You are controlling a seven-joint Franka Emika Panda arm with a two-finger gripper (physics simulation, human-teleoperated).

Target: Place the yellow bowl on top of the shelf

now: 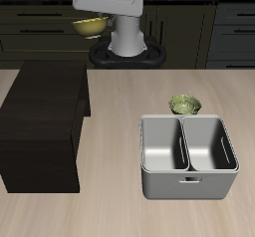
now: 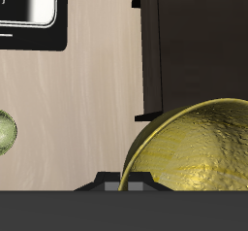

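gripper (image 1: 90,22) hangs high at the back of the table with the yellow bowl (image 1: 91,25) at its tip, well clear of the tabletop, seen from the front. its fingers are lost against the white arm, so how far apart they stand cannot be read here. the bowl sits in the air just behind the back edge of the shelf (image 1: 45,100), the dark boxy unit whose flat top is bare. nearer the table's front edge stands a grey two-compartment bin (image 1: 189,156), and a paler greenish bowl (image 1: 185,105) rests on the table (image 1: 120,211) touching or just behind the bin's back wall.

from the wrist, the yellow bowl (image 2: 194,157) fills much of the picture, its rim running right up to the gripper's body, which suggests the fingers are pinched on that rim; the fingertips themselves are hidden. beyond the bowl lies the dark top of the shelf (image 2: 199,41), with pale table (image 2: 97,99) beside it and the greenish bowl (image 2: 5,133) far off at the frame's edge.

by the look of it the carry is under way: bowl lifted, not yet set down. the next move calls for bringing it forward over the middle of the shelf's top, lowering until it rests flat, then releasing; letting go too near the back edge could tip it off.
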